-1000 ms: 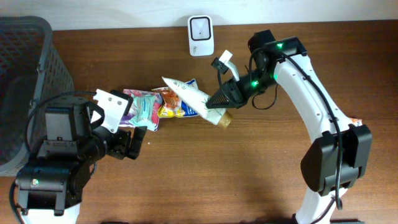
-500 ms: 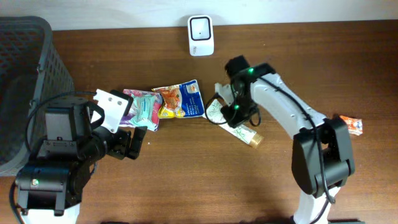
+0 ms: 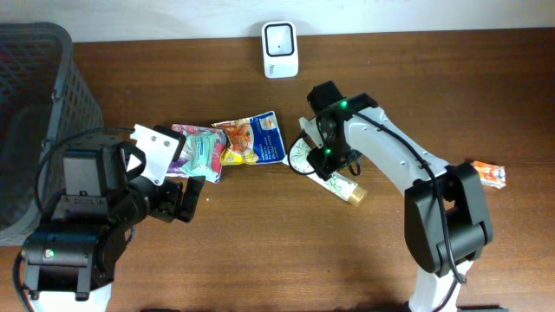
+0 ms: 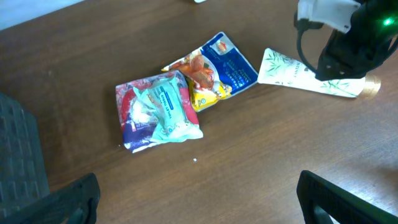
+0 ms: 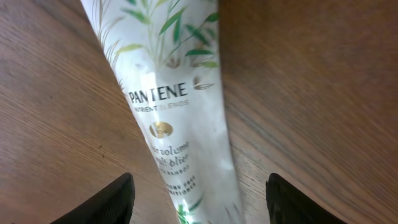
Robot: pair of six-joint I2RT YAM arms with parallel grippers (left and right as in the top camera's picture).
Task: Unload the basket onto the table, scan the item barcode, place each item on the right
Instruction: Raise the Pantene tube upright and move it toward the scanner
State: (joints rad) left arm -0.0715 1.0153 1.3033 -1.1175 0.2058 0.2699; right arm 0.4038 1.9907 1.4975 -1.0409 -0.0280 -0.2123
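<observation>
At the left, the left end effector (image 3: pixel 184 198) hangs well above the counter (image 3: pixel 260 260) with its jaws spread wide and nothing between them. The teal packet (image 3: pixel 201 152) and the blue pouch (image 3: pixel 260 139) lie just to its far right. It is well apart from the tube, so it is the poorer arm for the coming move.

At the far edge, about mid-scene, stands the white scanner (image 3: pixel 280 39).

Right of the pouch and almost touching it, the shampoo tube (image 5: pixel 168 106) lies flat on the counter. Its long axis is slanted, with the flat crimped end to the far left and the gold cap to the near right. The right end effector (image 5: pixel 200 196) sits directly over the tube's middle. Its jaws are spread, one on each side of the tube, with wood showing in the gaps, so it pinches nothing. The jaws close across the tube's width, square to its length, which suits a grasp with no turn of the wrist. From there the scanner lies farther away and slightly left.

Whether a barcode faces up I cannot tell; only the printed front shows.

At the far right, a small orange packet (image 3: pixel 490 173) lies well apart from everything else.
</observation>
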